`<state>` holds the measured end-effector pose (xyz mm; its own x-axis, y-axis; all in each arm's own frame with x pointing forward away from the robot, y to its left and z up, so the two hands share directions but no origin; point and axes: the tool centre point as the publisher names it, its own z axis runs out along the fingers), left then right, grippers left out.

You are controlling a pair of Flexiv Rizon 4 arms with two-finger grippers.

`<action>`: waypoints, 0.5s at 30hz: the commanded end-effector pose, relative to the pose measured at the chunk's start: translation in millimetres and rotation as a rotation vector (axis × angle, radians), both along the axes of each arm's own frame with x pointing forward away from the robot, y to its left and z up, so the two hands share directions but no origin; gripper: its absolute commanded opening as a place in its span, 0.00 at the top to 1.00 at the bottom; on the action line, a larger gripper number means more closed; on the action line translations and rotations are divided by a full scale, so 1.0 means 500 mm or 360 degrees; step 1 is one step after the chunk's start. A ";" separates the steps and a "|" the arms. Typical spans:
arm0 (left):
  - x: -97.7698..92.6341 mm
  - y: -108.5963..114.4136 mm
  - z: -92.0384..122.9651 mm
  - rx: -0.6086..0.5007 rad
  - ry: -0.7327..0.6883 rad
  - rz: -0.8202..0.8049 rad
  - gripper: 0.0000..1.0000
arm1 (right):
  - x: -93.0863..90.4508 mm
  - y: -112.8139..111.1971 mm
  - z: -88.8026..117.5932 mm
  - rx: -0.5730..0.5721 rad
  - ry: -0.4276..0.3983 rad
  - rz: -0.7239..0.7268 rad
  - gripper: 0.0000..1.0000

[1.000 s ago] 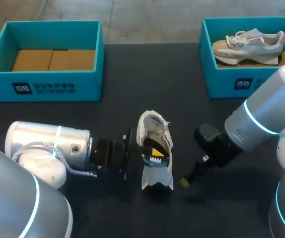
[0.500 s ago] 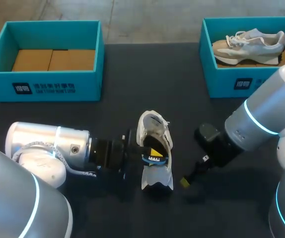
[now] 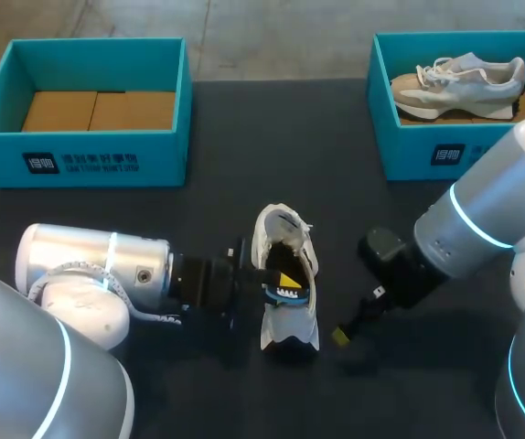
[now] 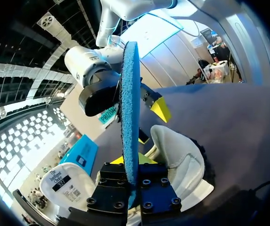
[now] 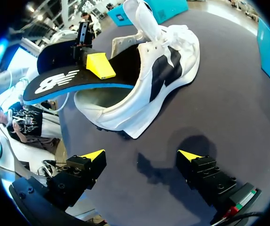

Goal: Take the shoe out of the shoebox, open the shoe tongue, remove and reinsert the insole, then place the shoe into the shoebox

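Note:
A white shoe (image 3: 288, 315) with dark side panels lies on the dark table, its opening wide. My left gripper (image 3: 285, 282) is over the shoe's opening, shut on the insole (image 5: 74, 81), which is black on top and blue underneath. In the left wrist view the insole (image 4: 130, 103) stands edge-on between that gripper's fingers, with the shoe (image 4: 179, 162) just beside it. My right gripper (image 5: 141, 155) hangs open just above the table beside the shoe (image 5: 149, 70), nothing between its fingers; one of its yellow fingertips (image 3: 339, 337) shows in the head view.
A teal shoebox (image 3: 89, 155) with cardboard inside stands at the back left. Another teal shoebox (image 3: 427, 151) at the back right holds a second pale shoe (image 3: 459, 78).
My left arm has edged slightly toward the shoe with the insole still in its grip. The right arm has not moved.

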<state>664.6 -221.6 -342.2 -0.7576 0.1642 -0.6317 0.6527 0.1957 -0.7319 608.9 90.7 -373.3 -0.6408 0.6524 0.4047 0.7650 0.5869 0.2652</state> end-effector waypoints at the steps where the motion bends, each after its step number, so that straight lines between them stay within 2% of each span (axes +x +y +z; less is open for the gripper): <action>1: 0.006 -0.010 -0.016 0.0010 0.0005 0.0014 1.00 | -0.003 0.002 0.000 -0.0004 -0.0003 -0.0002 0.00; 9: 0.009 -0.005 -0.028 0.0020 0.0002 0.0032 1.00 | -0.003 0.002 0.000 -0.0004 -0.0003 -0.0002 0.00; 15: 0.004 -0.008 -0.021 0.0001 -0.0018 0.0017 1.00 | -0.003 0.002 0.000 -0.0004 -0.0003 -0.0002 0.00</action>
<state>667.6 -224.7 -350.7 -0.7541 0.1592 -0.6372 0.6566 0.2051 -0.7258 608.9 90.7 -373.3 -0.6408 0.6524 0.4047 0.7650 0.5869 0.2652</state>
